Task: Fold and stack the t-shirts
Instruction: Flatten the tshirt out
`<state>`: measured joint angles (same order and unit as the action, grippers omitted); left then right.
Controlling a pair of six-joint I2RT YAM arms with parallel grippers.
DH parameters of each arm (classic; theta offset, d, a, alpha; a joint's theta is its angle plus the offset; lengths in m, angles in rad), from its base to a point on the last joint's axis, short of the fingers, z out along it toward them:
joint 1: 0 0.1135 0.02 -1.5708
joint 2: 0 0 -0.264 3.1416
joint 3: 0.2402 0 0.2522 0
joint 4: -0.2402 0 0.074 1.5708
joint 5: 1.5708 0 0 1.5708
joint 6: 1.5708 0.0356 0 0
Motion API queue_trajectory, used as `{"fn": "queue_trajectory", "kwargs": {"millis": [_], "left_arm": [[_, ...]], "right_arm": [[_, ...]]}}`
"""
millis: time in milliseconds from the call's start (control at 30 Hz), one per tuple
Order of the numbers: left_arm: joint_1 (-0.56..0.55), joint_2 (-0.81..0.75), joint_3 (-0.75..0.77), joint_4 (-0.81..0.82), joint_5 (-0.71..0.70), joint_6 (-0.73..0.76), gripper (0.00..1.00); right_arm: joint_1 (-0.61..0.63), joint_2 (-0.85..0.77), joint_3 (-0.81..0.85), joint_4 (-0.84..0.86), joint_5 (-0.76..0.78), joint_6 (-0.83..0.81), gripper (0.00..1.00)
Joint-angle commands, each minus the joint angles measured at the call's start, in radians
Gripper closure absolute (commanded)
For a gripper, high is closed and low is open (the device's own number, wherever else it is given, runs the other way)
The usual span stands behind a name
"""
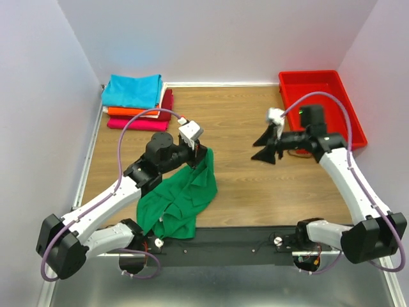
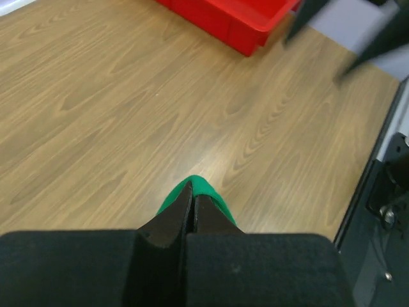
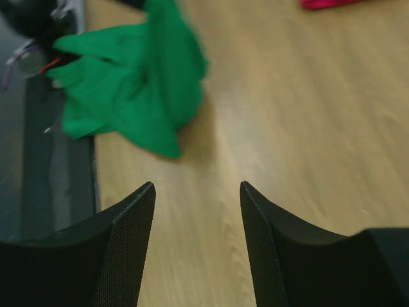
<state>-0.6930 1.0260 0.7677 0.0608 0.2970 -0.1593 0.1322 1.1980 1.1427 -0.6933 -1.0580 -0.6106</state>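
Left gripper [image 2: 191,195] pinches the green t-shirt [image 1: 184,197], one edge raised. Right gripper [image 3: 197,204] hangs spread wide, empty.

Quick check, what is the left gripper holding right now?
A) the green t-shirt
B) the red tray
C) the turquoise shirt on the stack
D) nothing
A: the left gripper is shut on a fold of the green t-shirt, and green cloth pokes out past its closed fingertips.

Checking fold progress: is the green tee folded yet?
Not folded: the green tee hangs crumpled, one bit pinched in the shut left fingers.
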Motion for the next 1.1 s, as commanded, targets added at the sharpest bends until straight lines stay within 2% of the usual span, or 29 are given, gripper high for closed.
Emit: {"fn": "queue_trajectory", "kwargs": {"millis": [0, 100, 167, 267, 433, 600, 733, 800, 833, 867, 933, 967, 1000, 1067], "left_arm": [[0.032, 0.026, 0.021, 0.149, -0.056, -0.068, 1.00], [0.039, 0.077, 0.033, 0.181, -0.062, -0.086, 1.00], [0.041, 0.095, 0.053, 0.189, -0.064, -0.098, 1.00], [0.043, 0.091, 0.068, 0.214, -0.064, -0.112, 1.00], [0.046, 0.068, 0.096, 0.228, -0.064, -0.120, 1.00], [0.047, 0.056, 0.111, 0.220, -0.049, -0.126, 1.00], [0.049, 0.037, 0.107, 0.214, -0.053, -0.128, 1.00], [0.050, 0.023, 0.099, 0.208, -0.061, -0.126, 1.00], [0.052, 0.016, 0.097, 0.200, -0.067, -0.123, 1.00], [0.052, 0.013, 0.097, 0.192, -0.073, -0.114, 1.00], [0.056, -0.003, 0.091, 0.180, -0.084, -0.108, 1.00], [0.058, -0.006, 0.090, 0.178, -0.087, -0.102, 1.00], [0.059, -0.013, 0.087, 0.177, -0.087, -0.098, 1.00], [0.062, -0.020, 0.085, 0.168, -0.087, -0.094, 1.00]], "right_arm": [[0.171, -0.045, -0.079, 0.020, -0.030, -0.094, 0.36], [0.268, 0.001, -0.150, 0.081, 0.062, -0.040, 0.31], [0.312, 0.020, -0.198, 0.141, 0.140, 0.010, 0.24], [0.326, 0.046, -0.268, 0.257, 0.183, 0.044, 0.21], [0.392, 0.100, -0.330, 0.422, 0.220, 0.083, 0.21], [0.460, 0.216, -0.284, 0.509, 0.314, 0.112, 0.21], [0.463, 0.287, -0.235, 0.564, 0.349, 0.155, 0.23], [0.463, 0.293, -0.224, 0.561, 0.337, 0.160, 0.34], [0.463, 0.285, -0.227, 0.560, 0.326, 0.163, 0.43], [0.463, 0.269, -0.233, 0.557, 0.317, 0.160, 0.60], [0.463, 0.204, -0.271, 0.554, 0.303, 0.153, 0.74], [0.463, 0.184, -0.281, 0.554, 0.303, 0.146, 0.90], [0.465, 0.164, -0.293, 0.549, 0.305, 0.146, 0.99], [0.463, 0.124, -0.285, 0.520, 0.308, 0.146, 0.99]]}}
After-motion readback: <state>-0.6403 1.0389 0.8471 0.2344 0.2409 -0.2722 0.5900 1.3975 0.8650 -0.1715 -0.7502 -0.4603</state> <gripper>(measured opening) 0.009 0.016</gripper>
